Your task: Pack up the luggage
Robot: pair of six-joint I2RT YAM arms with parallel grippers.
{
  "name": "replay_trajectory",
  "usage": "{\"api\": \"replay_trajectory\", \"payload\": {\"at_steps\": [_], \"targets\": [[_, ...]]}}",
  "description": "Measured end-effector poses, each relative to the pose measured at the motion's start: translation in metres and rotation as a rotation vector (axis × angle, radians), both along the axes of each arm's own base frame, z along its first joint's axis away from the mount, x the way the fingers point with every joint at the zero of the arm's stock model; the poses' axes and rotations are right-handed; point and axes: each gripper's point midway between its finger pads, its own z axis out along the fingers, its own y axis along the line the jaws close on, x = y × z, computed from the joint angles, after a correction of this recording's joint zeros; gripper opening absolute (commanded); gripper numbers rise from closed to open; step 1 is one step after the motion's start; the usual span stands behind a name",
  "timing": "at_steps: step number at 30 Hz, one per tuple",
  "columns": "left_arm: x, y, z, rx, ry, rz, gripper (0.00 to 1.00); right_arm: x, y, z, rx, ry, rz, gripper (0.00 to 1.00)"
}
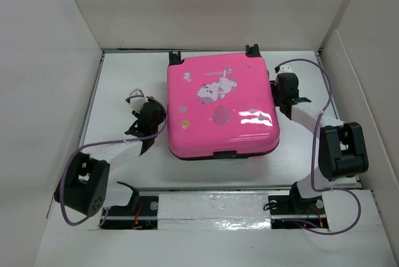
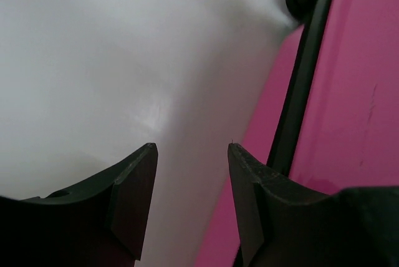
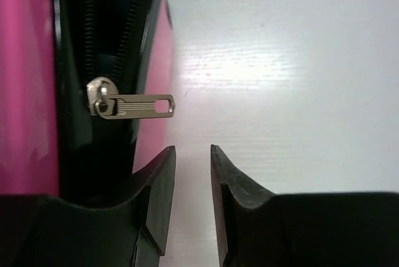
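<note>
Leftward in the top view, the left gripper [image 2: 192, 148] is seen just beside the luggage's left edge, its jaws parted moderately with nothing between them. At the frame's centre the pink luggage [image 1: 221, 108] is laid flat and closed on the white table [image 1: 118, 86]. At centre right, the right gripper [image 3: 193, 148] is held by the right edge, jaws narrowly parted and empty; a metal zipper pull [image 3: 134, 105] is seen just beyond them, untouched.
</note>
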Motion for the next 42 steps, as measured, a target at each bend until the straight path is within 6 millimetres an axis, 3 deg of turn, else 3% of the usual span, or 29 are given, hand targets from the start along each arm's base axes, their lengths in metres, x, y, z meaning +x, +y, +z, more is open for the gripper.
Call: {"api": "replay_trajectory", "payload": {"at_steps": [2,5,10,11,14,18,21,24,25,26,27,28,30,32,34,35,36,39,42], "targets": [[-0.023,-0.012,-0.01,0.027,0.019,-0.029,0.47,0.012,-0.007,0.001,-0.027,-0.001,0.004,0.42],[-0.06,-0.034,-0.02,0.066,0.04,-0.099,0.47,0.035,-0.013,0.008,-0.069,-0.016,0.02,0.56],[-0.105,-0.061,-0.01,0.11,0.032,-0.236,0.56,0.07,-0.017,0.034,-0.073,-0.08,0.034,0.77],[-0.113,-0.064,-0.01,0.122,0.038,-0.26,0.64,0.076,-0.017,0.036,-0.066,-0.082,0.046,0.8],[-0.128,-0.059,-0.01,0.157,0.059,-0.283,0.75,0.088,-0.013,0.048,-0.012,-0.089,0.094,0.86],[-0.13,-0.048,-0.006,0.164,0.094,-0.281,0.79,0.097,0.001,0.096,0.083,-0.185,0.156,0.95],[-0.118,-0.036,0.013,0.116,0.072,-0.236,0.8,0.09,0.01,0.132,0.134,-0.251,0.183,1.0],[-0.085,-0.023,0.077,0.016,-0.09,-0.118,0.8,0.073,0.028,0.163,0.173,-0.296,0.23,1.0],[-0.074,-0.024,0.109,-0.051,-0.179,-0.095,0.8,0.068,0.033,0.172,0.183,-0.313,0.244,0.99],[-0.066,-0.023,0.139,-0.108,-0.266,-0.076,0.79,0.063,0.036,0.18,0.19,-0.326,0.252,0.9],[-0.059,-0.019,0.168,-0.162,-0.347,-0.053,0.78,0.055,0.039,0.187,0.199,-0.34,0.262,0.74],[-0.053,-0.014,0.192,-0.209,-0.414,-0.036,0.76,0.048,0.04,0.192,0.208,-0.356,0.27,0.45],[-0.04,0.008,0.219,-0.264,-0.504,0.028,0.75,0.032,0.041,0.195,0.229,-0.373,0.276,0.01],[-0.023,0.028,0.227,-0.29,-0.533,0.069,0.78,0.014,0.044,0.192,0.249,-0.388,0.28,0.0],[0.001,0.034,0.23,-0.306,-0.518,0.064,0.82,-0.007,0.05,0.183,0.269,-0.392,0.296,0.03],[0.014,0.031,0.229,-0.312,-0.504,0.045,0.85,-0.018,0.056,0.177,0.276,-0.39,0.313,0.1],[0.026,0.023,0.225,-0.32,-0.479,0.014,0.87,-0.027,0.062,0.17,0.284,-0.383,0.328,0.3],[0.052,-0.002,0.185,-0.338,-0.347,-0.083,0.94,-0.047,0.077,0.159,0.296,-0.377,0.375,0.63],[0.066,-0.016,0.148,-0.349,-0.23,-0.131,0.98,-0.062,0.088,0.163,0.297,-0.403,0.418,0.76]]}}
